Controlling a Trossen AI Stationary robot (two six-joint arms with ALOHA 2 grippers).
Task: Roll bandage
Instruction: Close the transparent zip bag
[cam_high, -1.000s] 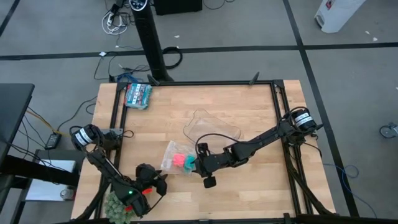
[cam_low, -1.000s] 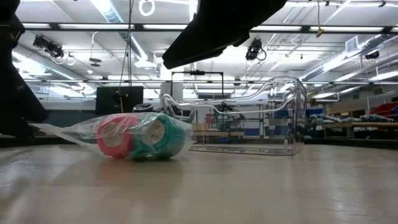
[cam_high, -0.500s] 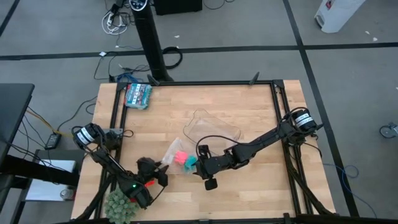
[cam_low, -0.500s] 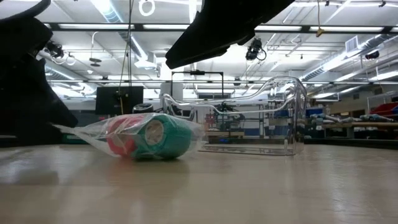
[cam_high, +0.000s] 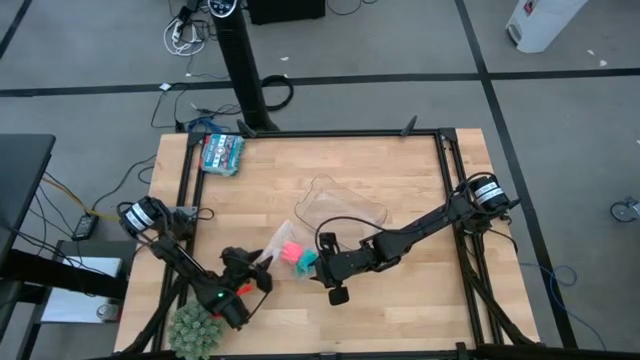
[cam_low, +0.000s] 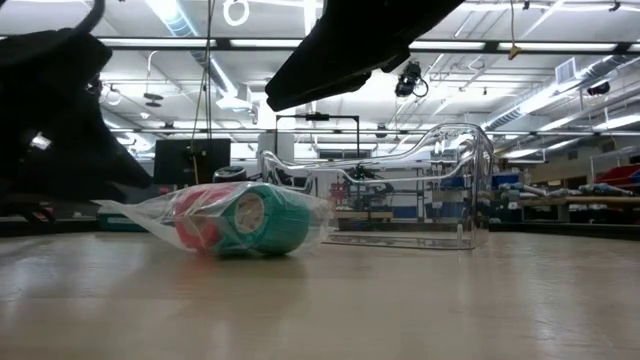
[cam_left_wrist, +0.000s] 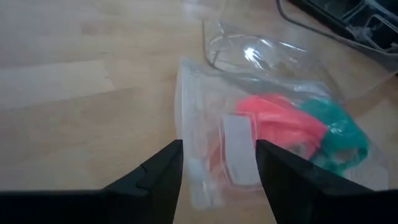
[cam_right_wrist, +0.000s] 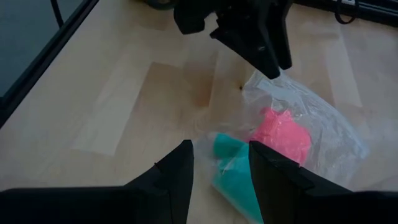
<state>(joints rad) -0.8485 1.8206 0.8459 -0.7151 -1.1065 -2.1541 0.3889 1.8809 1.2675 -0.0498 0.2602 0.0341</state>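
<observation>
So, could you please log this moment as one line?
bandage: rolled, in plastic bag | left gripper: open at bag | right gripper: open above bag

Grey floor (cam_high: 560, 60), black taped lines; ceiling strip lights (cam_low: 180, 20) overhead.

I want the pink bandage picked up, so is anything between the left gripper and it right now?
Yes. The bandage is sealed inside a clear plastic bag together with a teal roll. The open left gripper sits at the bag's edge, so the plastic film covers the bandage.
</observation>
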